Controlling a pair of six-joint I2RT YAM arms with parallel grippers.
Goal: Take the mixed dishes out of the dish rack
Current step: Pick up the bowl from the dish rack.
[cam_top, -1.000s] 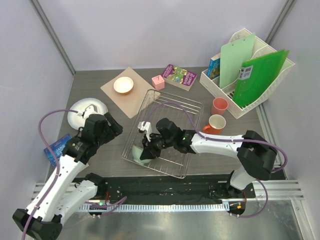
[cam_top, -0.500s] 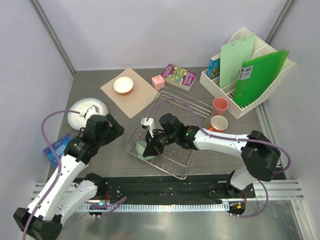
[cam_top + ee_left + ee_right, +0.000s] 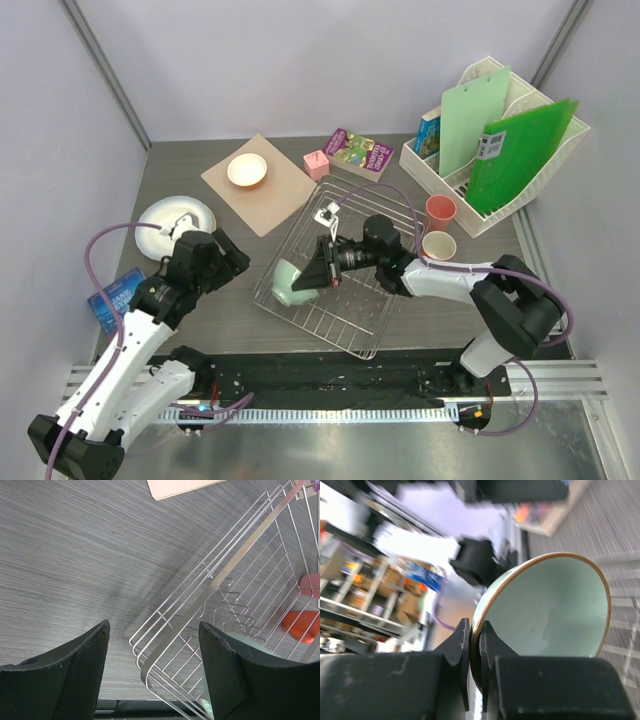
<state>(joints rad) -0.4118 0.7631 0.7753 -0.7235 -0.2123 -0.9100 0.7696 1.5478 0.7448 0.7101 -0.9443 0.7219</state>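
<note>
A dark grey wood-grain tabletop (image 3: 420,330) fills the walled cell. At its middle lies the rectangular silver wire-grid dish rack (image 3: 350,310), set at an angle. A white plastic file organizer (image 3: 425,165) holding green boards stands at the far right corner. A tan mat (image 3: 280,200) at the far left carries a small orange-edged bowl (image 3: 247,170), and a white plate (image 3: 160,215) lies near the left wall. The right gripper (image 3: 320,272) reaches across the rack, its fingers (image 3: 462,645) clenched on the rim of the mint-green bowl (image 3: 288,283), which is tipped on its side over the rack's left end. The left gripper (image 3: 232,252) hangs beside that end, fingers (image 3: 80,655) spread and holding nothing. A pink cup (image 3: 439,210) and an orange cup (image 3: 436,246) stand just right of the rack.
</note>
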